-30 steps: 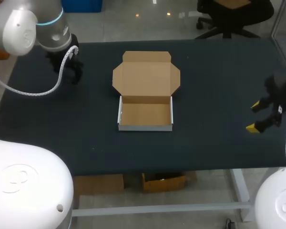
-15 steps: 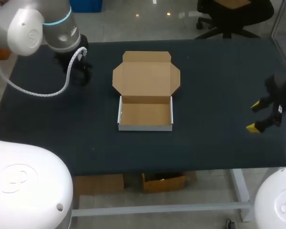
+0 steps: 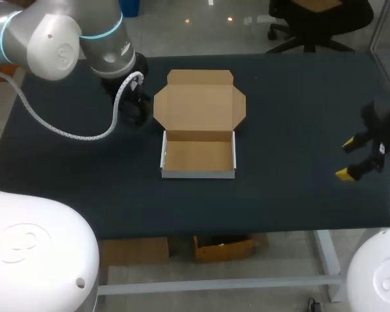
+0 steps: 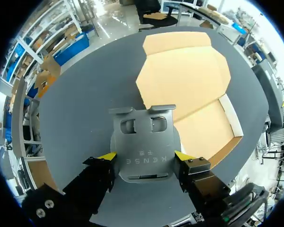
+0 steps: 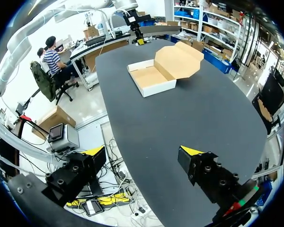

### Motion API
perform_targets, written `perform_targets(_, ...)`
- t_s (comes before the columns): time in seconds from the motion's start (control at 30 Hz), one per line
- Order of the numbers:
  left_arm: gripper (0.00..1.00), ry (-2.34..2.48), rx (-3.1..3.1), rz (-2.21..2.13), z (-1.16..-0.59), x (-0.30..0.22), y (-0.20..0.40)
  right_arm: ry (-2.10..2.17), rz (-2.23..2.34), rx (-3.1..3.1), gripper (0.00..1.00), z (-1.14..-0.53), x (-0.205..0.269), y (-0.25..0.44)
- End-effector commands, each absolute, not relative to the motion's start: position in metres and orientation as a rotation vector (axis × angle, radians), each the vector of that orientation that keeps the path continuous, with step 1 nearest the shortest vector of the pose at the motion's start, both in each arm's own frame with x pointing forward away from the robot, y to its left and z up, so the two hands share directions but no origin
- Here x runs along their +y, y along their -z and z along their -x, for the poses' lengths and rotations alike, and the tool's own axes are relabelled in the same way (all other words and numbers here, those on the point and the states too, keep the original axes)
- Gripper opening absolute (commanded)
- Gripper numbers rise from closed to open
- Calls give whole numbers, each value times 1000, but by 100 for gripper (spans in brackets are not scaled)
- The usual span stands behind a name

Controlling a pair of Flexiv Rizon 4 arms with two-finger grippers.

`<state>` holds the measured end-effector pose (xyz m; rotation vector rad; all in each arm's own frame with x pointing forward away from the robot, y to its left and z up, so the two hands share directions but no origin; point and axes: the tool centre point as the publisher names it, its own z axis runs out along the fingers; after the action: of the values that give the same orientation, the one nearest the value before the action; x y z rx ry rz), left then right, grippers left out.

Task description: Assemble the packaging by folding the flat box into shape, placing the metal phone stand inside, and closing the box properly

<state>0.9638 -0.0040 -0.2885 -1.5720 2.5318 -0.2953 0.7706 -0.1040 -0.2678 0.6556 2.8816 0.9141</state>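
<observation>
Dark table (image 3: 292, 97) with the task's box (image 3: 199, 140) near its middle, folded into shape and standing open; the shallow tray (image 3: 198, 156), white outside and brown inside, lies nearer the robot; the lid (image 3: 199, 104) leans back behind the tray, slanting up off the table, joined to its rear wall, with a small flap at each side and a tuck flap at its far edge; nothing shows inside the tray. Left arm entering from the left side, its left gripper (image 4: 144, 155) just beside the lid's left edge and apart from it; the two yellow-tipped fingers are closed on the metal phone stand (image 4: 143, 137), one pressing each side edge; the stand is a grey plate with two cut-outs near its bent far end, held out along the fingers; whether it touches the table cannot be told. From the left wrist, the box lies ahead of the stand and off to one side, the tray nearest. Right gripper (image 3: 346, 159) at the table's right edge, well apart from the box; its fingers stand wide apart and grasp nothing; from the right wrist, the open box sits far ahead on the table.
</observation>
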Motion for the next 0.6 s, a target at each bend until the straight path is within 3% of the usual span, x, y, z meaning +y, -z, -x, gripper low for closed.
perform_targets(0.03,0,270,2534,1559,-962,-24,290,-920,-653,2880,100,-770,-105,267)
perform_targets(0.6,0,259,2615,1491,-938,-83,303,-920,-653,2880,100,-770,-105,267)
